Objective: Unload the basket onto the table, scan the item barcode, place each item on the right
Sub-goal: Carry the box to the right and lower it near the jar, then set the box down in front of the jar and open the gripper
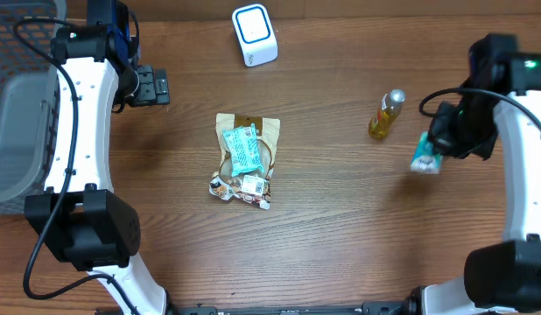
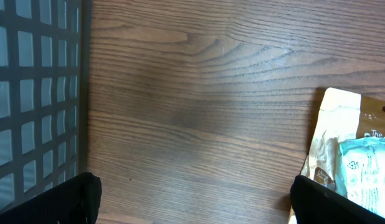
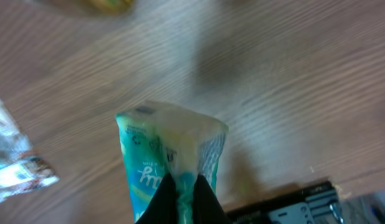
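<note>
Teal packet (image 1: 424, 162), one, clamped in right tool (image 1: 435, 149); left tool (image 1: 159, 86) apart; one bottle (image 1: 387, 114), one scanner (image 1: 254, 33).

A basket (image 1: 8, 52) lies left, the scanner (image 1: 254, 34) behind the pouches (image 1: 245, 162), a bottle (image 1: 387, 115) to their right.

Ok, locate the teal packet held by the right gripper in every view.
Overhead: teal packet at far right, pinched by the right gripper, just right of the yellow bottle.
Left wrist: not in it.
Right wrist: lower centre, rising from the gripper's closed jaws.
Shared landmark: the yellow bottle, a blur at the right wrist view's top edge.
</note>
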Robot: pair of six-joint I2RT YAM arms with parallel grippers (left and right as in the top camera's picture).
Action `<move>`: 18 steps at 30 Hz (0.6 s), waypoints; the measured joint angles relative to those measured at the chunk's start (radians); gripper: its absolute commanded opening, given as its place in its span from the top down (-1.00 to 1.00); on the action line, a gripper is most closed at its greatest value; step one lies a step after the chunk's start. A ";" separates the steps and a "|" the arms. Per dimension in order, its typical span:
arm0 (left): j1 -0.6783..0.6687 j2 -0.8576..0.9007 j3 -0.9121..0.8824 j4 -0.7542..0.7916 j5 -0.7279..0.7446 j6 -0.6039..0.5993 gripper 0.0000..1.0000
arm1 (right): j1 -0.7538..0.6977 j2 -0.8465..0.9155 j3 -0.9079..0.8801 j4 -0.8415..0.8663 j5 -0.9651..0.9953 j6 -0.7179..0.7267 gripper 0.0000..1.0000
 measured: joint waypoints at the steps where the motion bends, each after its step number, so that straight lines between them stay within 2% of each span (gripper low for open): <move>1: 0.000 0.000 0.000 0.000 0.000 0.000 -0.99 | 0.000 0.006 -0.047 0.038 0.002 0.003 0.93; 3: 0.000 0.000 0.000 0.000 0.000 0.000 -0.99 | 0.000 0.015 -0.142 0.122 0.004 0.011 0.92; 9: 0.000 0.000 0.000 -0.001 0.000 0.000 -0.99 | 0.000 0.020 -0.278 0.249 0.005 0.022 0.91; 18: 0.000 0.000 0.000 0.000 0.000 0.000 -0.99 | 0.000 0.020 -0.402 0.411 0.064 0.026 0.91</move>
